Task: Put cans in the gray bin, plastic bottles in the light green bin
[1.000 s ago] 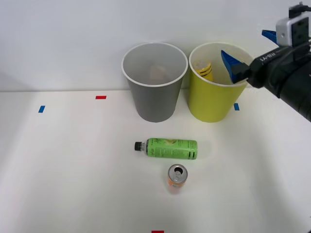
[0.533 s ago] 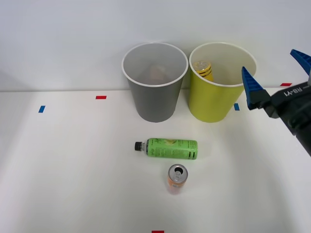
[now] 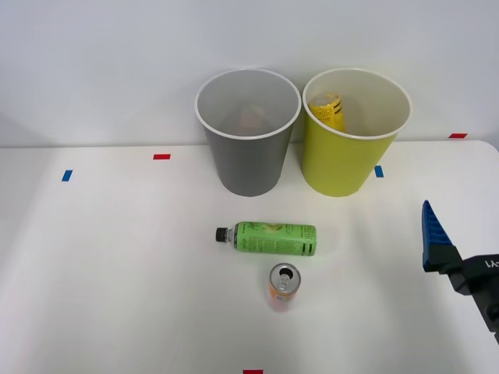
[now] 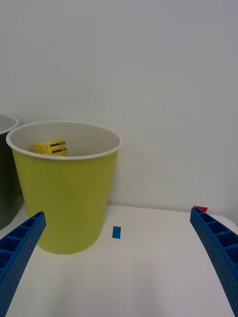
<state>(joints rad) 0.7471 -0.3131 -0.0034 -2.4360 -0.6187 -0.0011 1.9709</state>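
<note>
The gray bin [image 3: 246, 167] and the light green bin [image 3: 340, 165] stand side by side at the back of the table. A yellow-wrapped plastic bottle [image 3: 329, 111] leans inside the light green bin [image 4: 64, 198], and its label [image 4: 50, 147] peeks over the rim. In front of the bins a green-wrapped plastic bottle [image 3: 274, 238] lies on its side, black cap to the left. The orange can [image 3: 284, 285] stands upright just in front of it. My right gripper [image 4: 118, 213] is open and empty, high over the table's right, well right of the can. One blue finger [image 3: 431, 236] shows there.
The gray bin's edge [image 4: 5, 173] shows beside the light green one. Small tape marks dot the white table: red [image 3: 161, 156], blue [image 3: 66, 175], blue [image 3: 379, 171], red [image 3: 458, 135] and red [image 3: 253, 372] at the front edge. A white wall rises behind the bins.
My right gripper has drawn back from over the light green bin, moving right and down toward the table's front right. The yellow bottle stays in that bin.
</note>
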